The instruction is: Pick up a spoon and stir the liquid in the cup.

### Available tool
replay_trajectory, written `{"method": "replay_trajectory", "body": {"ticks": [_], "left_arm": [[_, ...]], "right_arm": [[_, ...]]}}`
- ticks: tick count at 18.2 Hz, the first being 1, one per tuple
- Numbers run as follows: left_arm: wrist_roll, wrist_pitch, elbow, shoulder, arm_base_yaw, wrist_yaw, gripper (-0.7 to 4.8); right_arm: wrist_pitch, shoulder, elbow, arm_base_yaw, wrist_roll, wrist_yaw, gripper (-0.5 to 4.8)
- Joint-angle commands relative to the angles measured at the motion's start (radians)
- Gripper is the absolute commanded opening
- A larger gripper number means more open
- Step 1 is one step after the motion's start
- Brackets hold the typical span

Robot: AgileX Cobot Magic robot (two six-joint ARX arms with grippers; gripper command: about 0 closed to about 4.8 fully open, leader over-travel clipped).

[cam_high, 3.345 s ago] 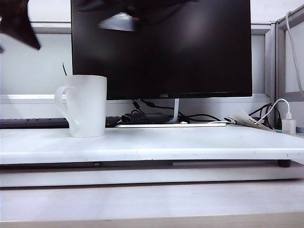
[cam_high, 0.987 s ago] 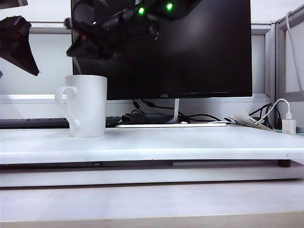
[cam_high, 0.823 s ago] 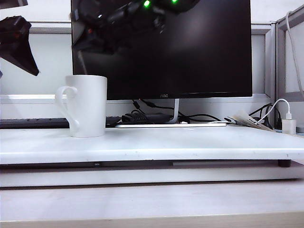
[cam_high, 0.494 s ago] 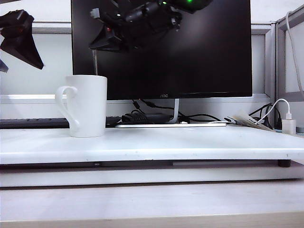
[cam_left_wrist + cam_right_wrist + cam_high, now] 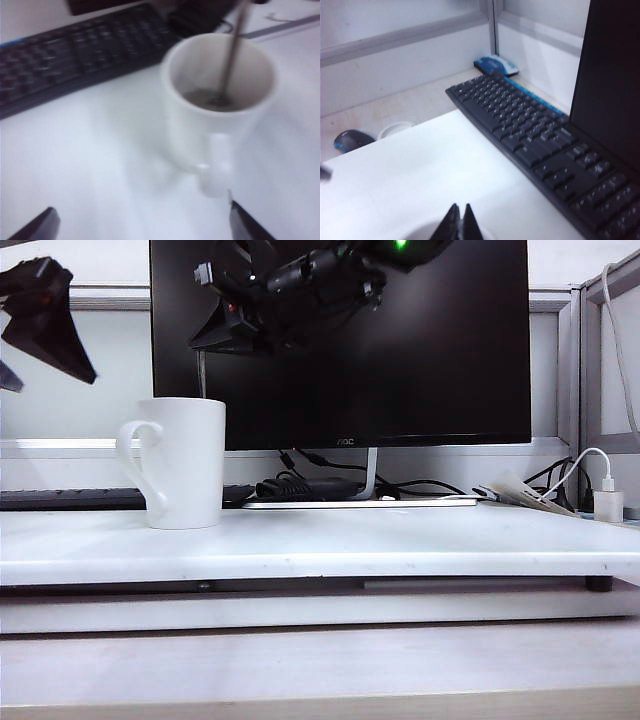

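Count from my two claws:
- Cup [image 5: 183, 462]: one, white, on the table [image 5: 320, 550].
- Spoon [image 5: 231, 55]: one, standing in the cup.
- My claws: two, left claw [image 5: 45, 320] and right claw [image 5: 459, 225].
- Keyboard [image 5: 535, 140]: one.
- Monitor [image 5: 400, 350]: one.
- Mouse [image 5: 350, 139]: one.
- White charger plug [image 5: 607, 502]: one.

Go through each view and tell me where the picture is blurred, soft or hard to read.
Exterior view: sharp on the tall white ceramic mug, but the right gripper merges with the black monitor. Left wrist view: smeared throughout; mug, slim grey metal spoon and black keyboard are soft, and only the open left gripper's tips show. Right wrist view: mildly soft; shut right gripper.
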Motion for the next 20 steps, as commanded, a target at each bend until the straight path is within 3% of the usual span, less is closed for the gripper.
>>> {"method": "replay_trajectory", "body": {"ticks": [1, 6, 9, 12, 14, 17, 20], "left_arm": [[-0.008, 0.035, 0.004, -0.002, -0.003, 0.038, 4.79], [-0.034, 0.132, 0.004, 0.0, -0.061, 0.115, 4.79], [-0.034, 0.151, 0.004, 0.0, -0.109, 0.1, 4.79], [-0.034, 0.148, 0.004, 0.011, -0.119, 0.098, 4.79], [-0.034, 0.148, 0.004, 0.012, -0.119, 0.097, 4.79], [-0.034, 0.144, 0.004, 0.012, -0.119, 0.097, 4.79], [-0.033, 0.133, 0.004, 0.012, -0.119, 0.096, 4.79]], "right_arm": [[0.09, 0.019, 0.002, -0.002, -0.008, 0.011, -0.06], [0.122, 0.043, 0.003, 0.008, 0.019, -0.152, -0.06], [0.064, 0.031, 0.003, 0.018, 0.02, -0.217, -0.06], [-0.068, -0.002, 0.003, 0.015, -0.01, -0.188, -0.06], [-0.116, -0.027, 0.003, 0.011, -0.053, -0.09, -0.06], [-0.099, -0.038, 0.003, 0.003, -0.063, 0.017, -0.06], [-0.006, -0.031, 0.003, 0.006, -0.085, 0.016, -0.06]]}}
